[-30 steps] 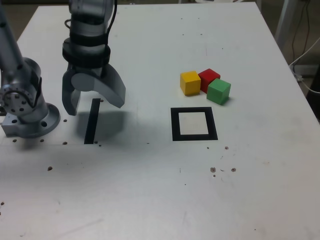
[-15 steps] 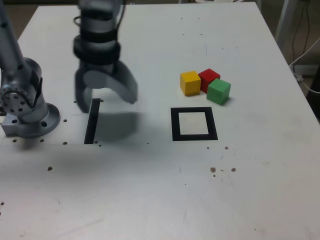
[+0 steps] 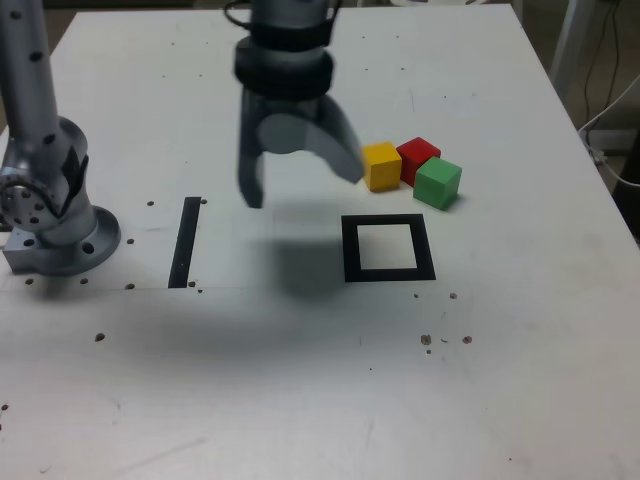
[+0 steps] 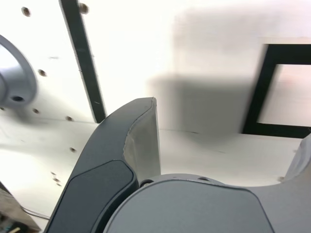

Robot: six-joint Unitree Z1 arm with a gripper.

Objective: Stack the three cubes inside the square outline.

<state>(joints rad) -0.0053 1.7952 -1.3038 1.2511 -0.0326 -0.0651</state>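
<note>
Three cubes sit bunched together on the white table, beyond the square outline in the exterior view: yellow (image 3: pixel 381 165), red (image 3: pixel 417 157) and green (image 3: pixel 437 182). The square outline (image 3: pixel 388 273) is black tape with a white centre and has nothing inside it. My gripper (image 3: pixel 300 185) hangs open above the table, just to the exterior view's left of the yellow cube and holding nothing. The wrist view shows one dark finger (image 4: pixel 138 141), part of the other at the right edge, and part of the square outline (image 4: pixel 256 92). No cube appears in that view.
A straight black tape strip (image 3: pixel 185 242) lies to the exterior view's left of the outline, also seen as the strip (image 4: pixel 85 63) in the wrist view. The arm's grey base (image 3: pixel 55 225) stands at the table's left edge. Cables (image 3: pixel 610 110) hang off the right side.
My gripper has swept from above the black strip toward the exterior view's right, ending beside the yellow cube. It stayed open throughout. The cubes have not moved.
</note>
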